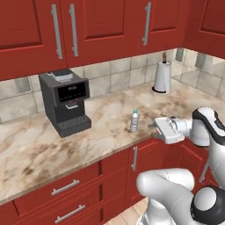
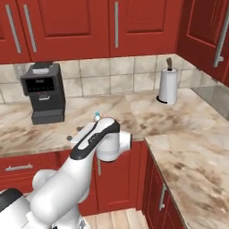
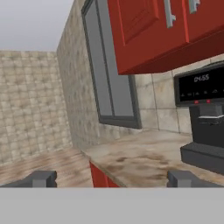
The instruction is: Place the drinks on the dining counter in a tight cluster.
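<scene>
From my left base view the small clear water bottle (image 1: 134, 120) stands upright near the front edge of the marbled wall counter (image 1: 39, 149), just left of my gripper (image 1: 154, 125); the right base view shows just its blue cap (image 2: 96, 115) behind the arm. In the hand view my fingertips (image 3: 42, 178) are spread wide, holding nothing, and the coffee machine (image 3: 204, 124) display has pale digits reading about 04:55.

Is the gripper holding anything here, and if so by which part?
Nothing is held. The gripper is open and empty beside the water bottle, which stands free on the counter.
</scene>
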